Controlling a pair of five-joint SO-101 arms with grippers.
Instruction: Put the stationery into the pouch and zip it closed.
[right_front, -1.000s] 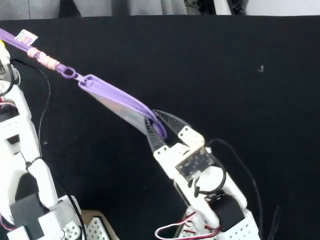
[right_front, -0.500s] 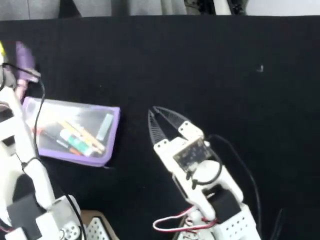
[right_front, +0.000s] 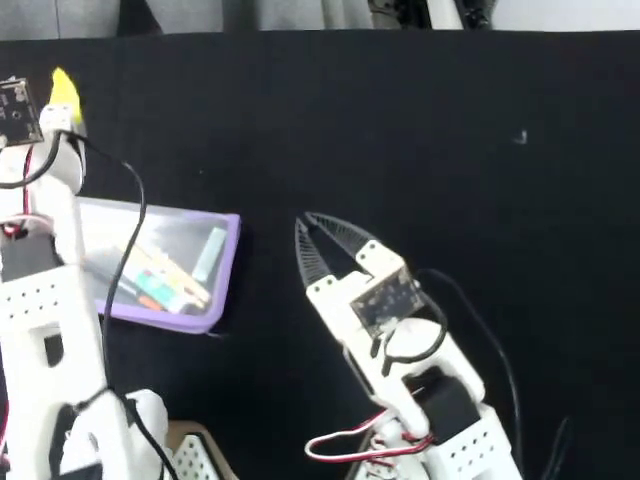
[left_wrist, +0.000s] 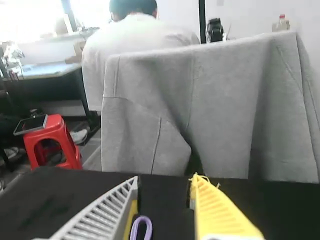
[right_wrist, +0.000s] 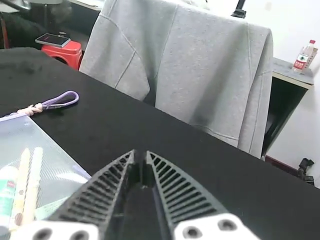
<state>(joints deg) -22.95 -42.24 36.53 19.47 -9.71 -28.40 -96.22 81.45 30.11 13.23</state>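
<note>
**Purple-trimmed clear pouch lies by the table's left edge**

Toward the front edge, mid-table, the right gripper has its black fingers pressed together on nothing. The pouch, with stationery inside, lies apart to its left. Farther back, the left gripper is slightly parted and empty.

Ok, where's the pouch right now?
In the high view the pouch lies flat on the left side of the black table, partly under the left arm, with the shut right pincer apart to its right.
</note>
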